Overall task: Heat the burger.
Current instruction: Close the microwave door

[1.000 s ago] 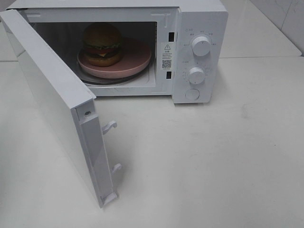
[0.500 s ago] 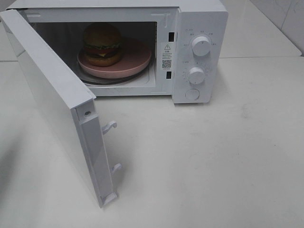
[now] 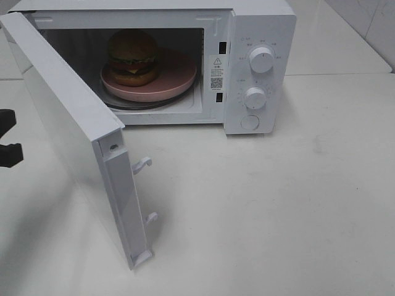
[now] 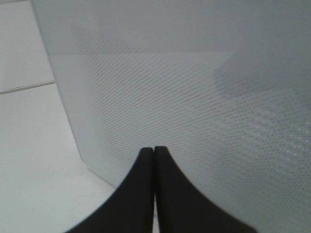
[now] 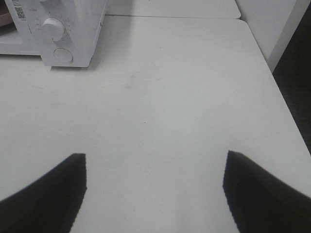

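The burger [image 3: 133,57] stands on a round pink plate [image 3: 179,77] inside the white microwave [image 3: 259,24], whose door [image 3: 62,117] hangs wide open toward the front left. My left gripper [image 4: 154,149] is shut with nothing in it, its tips close to the door's dotted outer face [image 4: 194,87]. In the high view only a dark part of the left arm [image 3: 9,154] shows, at the left edge beside the door. My right gripper [image 5: 154,154] is open and empty over bare table, well to the right of the microwave [image 5: 63,29].
Two knobs [image 3: 261,60] [image 3: 255,97] and a round button [image 3: 249,122] sit on the microwave's right panel. Latch hooks [image 3: 142,164] stick out of the door's free edge. The white table's right edge [image 5: 272,77] drops off near the right arm.
A dark part of the left arm has come into the high view at the left edge, beside the open door. Burger, plate and door have not moved.
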Motion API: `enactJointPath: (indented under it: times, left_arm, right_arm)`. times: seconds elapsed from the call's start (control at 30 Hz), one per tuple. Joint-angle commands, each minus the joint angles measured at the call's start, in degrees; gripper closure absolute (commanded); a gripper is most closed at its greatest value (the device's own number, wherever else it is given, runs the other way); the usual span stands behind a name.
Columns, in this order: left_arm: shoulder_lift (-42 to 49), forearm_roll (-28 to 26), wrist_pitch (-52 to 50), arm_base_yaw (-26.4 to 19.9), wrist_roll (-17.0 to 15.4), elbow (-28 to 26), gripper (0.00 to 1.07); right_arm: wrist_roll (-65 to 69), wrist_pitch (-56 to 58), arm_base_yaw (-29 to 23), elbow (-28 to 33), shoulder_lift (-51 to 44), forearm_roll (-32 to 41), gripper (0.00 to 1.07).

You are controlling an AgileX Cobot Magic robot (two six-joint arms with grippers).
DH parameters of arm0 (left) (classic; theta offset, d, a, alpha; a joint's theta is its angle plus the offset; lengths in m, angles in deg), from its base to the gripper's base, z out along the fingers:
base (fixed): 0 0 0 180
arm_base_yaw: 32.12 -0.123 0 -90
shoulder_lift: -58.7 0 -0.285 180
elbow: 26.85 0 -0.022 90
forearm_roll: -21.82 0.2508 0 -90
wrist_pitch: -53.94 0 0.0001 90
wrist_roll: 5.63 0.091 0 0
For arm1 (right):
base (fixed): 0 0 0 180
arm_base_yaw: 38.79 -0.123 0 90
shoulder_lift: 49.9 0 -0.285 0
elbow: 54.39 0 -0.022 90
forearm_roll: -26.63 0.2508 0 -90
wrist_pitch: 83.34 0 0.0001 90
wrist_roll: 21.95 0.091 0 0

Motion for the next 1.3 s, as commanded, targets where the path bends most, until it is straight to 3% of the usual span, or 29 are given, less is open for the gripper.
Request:
enactJointPath:
  times: [0.03, 0.07, 0.13, 0.23, 0.37, 0.53, 0.67, 0.83, 1.07, 1.1, 1.13, 1.2, 1.3]
  left_arm:
    - [-2.98, -7.05, -6.42, 5.1, 4.07, -0.69, 1.07]
    - [-2.98, -7.05, -6.42, 5.1, 4.07, -0.69, 1.07]
    - [-7.28, -11.29, -11.29, 10.6, 5.16, -0.69, 1.07]
    - [-8.48, -12.78, -12.89, 12.09, 5.16, -0.69, 1.07]
    - [-13.41, -20.91, -19.14, 18.91, 7.05, -0.74, 1.07]
    - [-17.3, -25.21, -19.82, 23.78, 7.85, -3.67, 1.07]
    - [-20.0, -33.17, -18.74, 27.62, 9.4, -8.59, 1.07]
    - [-22.46, -36.96, -16.67, 30.25, 12.89, -14.78, 1.07]
    - [-25.32, -41.88, -13.18, 30.71, 14.5, -22.8, 1.07]
    - [-25.9, -43.66, -11.12, 30.71, 17.48, -25.44, 1.07]
    - [-25.9, -43.66, -11.12, 30.71, 17.48, -25.44, 1.07]
    - [-26.93, -44.46, -9.45, 30.71, 20.57, -29.39, 1.07]
    - [-27.9, -44.98, -8.19, 30.71, 20.57, -33.06, 1.07]
  right_arm:
    - [0.17, -0.63, 0.46, 0.06, -1.6, 0.17, 0.32]
    - [0.17, -0.63, 0.46, 0.06, -1.6, 0.17, 0.32]
    - [0.17, -0.63, 0.46, 0.06, -1.6, 0.17, 0.32]
    - [0.17, -0.63, 0.46, 0.06, -1.6, 0.17, 0.32]
    - [0.17, -0.63, 0.46, 0.06, -1.6, 0.17, 0.32]
    - [0.17, -0.63, 0.46, 0.06, -1.6, 0.17, 0.32]
    - [0.17, -0.63, 0.46, 0.06, -1.6, 0.17, 0.32]
    - [0.17, -0.63, 0.46, 0.06, -1.6, 0.17, 0.32]
    - [0.17, -0.63, 0.46, 0.06, -1.6, 0.17, 0.32]
    - [0.17, -0.63, 0.46, 0.06, -1.6, 0.17, 0.32]
    - [0.17, -0.63, 0.46, 0.06, -1.6, 0.17, 0.32]
    - [0.17, -0.63, 0.46, 0.06, -1.6, 0.17, 0.32]
    - [0.17, -0.63, 0.46, 0.06, -1.6, 0.17, 0.32]
